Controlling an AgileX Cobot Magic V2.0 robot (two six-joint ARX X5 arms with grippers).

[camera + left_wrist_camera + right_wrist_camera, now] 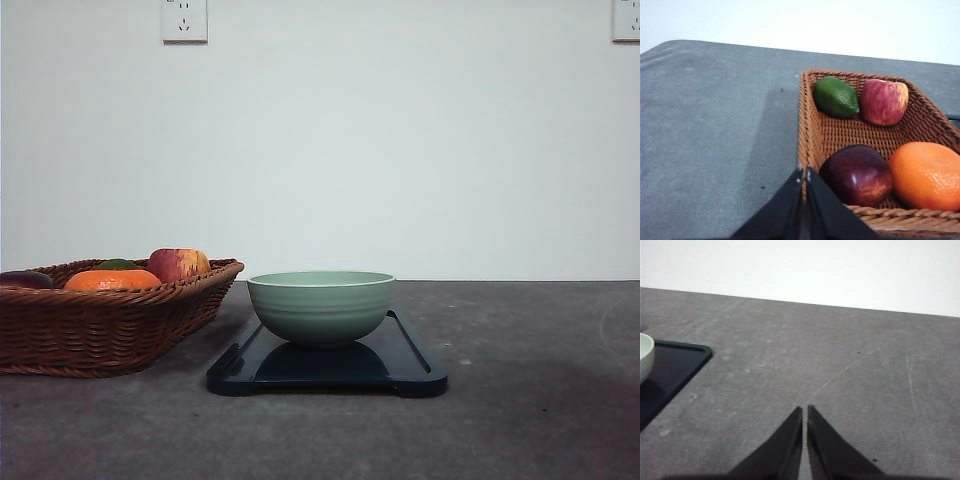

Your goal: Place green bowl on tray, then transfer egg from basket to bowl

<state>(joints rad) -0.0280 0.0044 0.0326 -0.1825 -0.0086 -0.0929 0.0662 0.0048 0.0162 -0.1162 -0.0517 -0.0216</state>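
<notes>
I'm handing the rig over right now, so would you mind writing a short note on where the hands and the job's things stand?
Left hand: shut, empty, at the near rim of the basket.
Right hand: shut, empty, over bare table beside the tray.
Done: green bowl sits on the tray.
Left: move the egg to the bowl. The basket shows a lime, two apples and an orange; I see no egg, so check first.

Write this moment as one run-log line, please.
green bowl: on tray | basket: fruit, no egg seen | left gripper: shut | right gripper: shut
</notes>
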